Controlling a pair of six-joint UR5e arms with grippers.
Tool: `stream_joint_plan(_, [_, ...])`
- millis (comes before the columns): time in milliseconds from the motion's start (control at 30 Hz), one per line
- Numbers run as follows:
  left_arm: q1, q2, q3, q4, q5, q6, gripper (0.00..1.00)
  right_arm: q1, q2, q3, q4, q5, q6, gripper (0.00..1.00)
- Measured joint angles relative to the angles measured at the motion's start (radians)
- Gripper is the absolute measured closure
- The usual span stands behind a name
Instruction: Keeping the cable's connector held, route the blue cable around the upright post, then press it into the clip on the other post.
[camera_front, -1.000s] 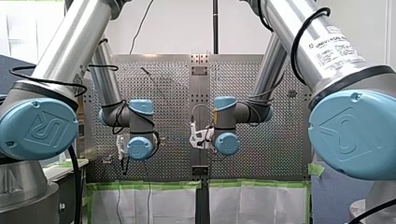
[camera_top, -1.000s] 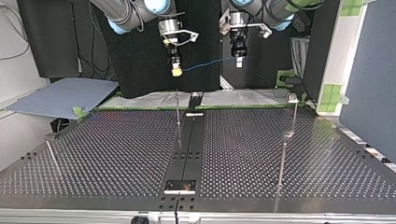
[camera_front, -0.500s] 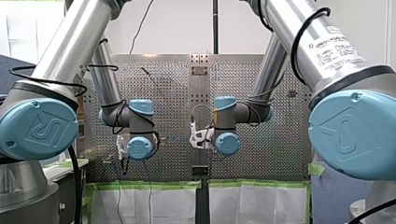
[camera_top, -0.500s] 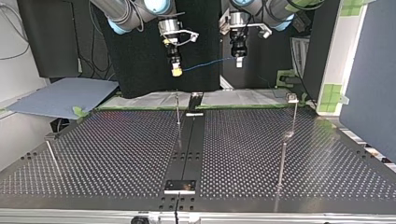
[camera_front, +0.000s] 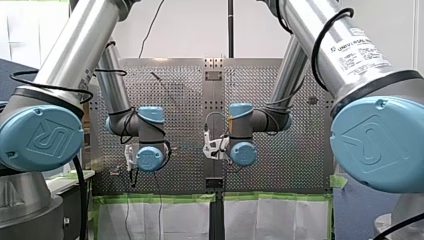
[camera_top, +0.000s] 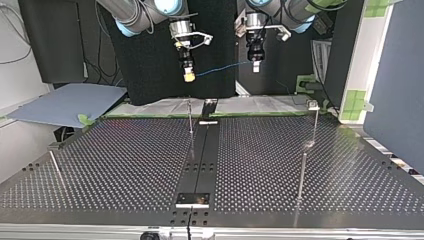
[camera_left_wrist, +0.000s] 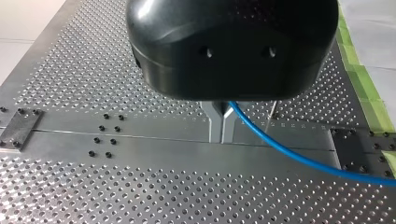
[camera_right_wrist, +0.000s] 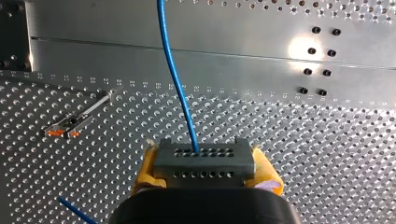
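Observation:
In the top view both grippers hang high above the far edge of the perforated table (camera_top: 125, 165). My right gripper (camera_top: 189, 76), at that view's left, is shut with its yellow pads (camera_right_wrist: 148, 170) on a grey connector block (camera_right_wrist: 204, 162). The blue cable (camera_top: 220, 68) runs from the block across to my left gripper (camera_top: 255, 66). Its metal fingers (camera_left_wrist: 215, 125) are shut on the cable (camera_left_wrist: 289, 155), which trails off to one side. A thin upright post (camera_top: 190, 118) stands below my right gripper. A post with an orange-marked head (camera_right_wrist: 74, 123) shows beside that gripper.
More posts stand on the table: one with a block head (camera_top: 313, 107) at the top view's far right, a taller one (camera_top: 301, 170) nearer, and a leaning one (camera_top: 56, 168) at its left. A dark centre strip (camera_top: 201, 160) runs down the table.

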Motion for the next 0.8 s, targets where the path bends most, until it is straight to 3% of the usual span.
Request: stream_joint_plan(800, [-0.004,-0.021,-0.001,-0.013,0.001,0.008,1.0,0.0,0.0,0.0,0.0,0.001,0.0,1.0])
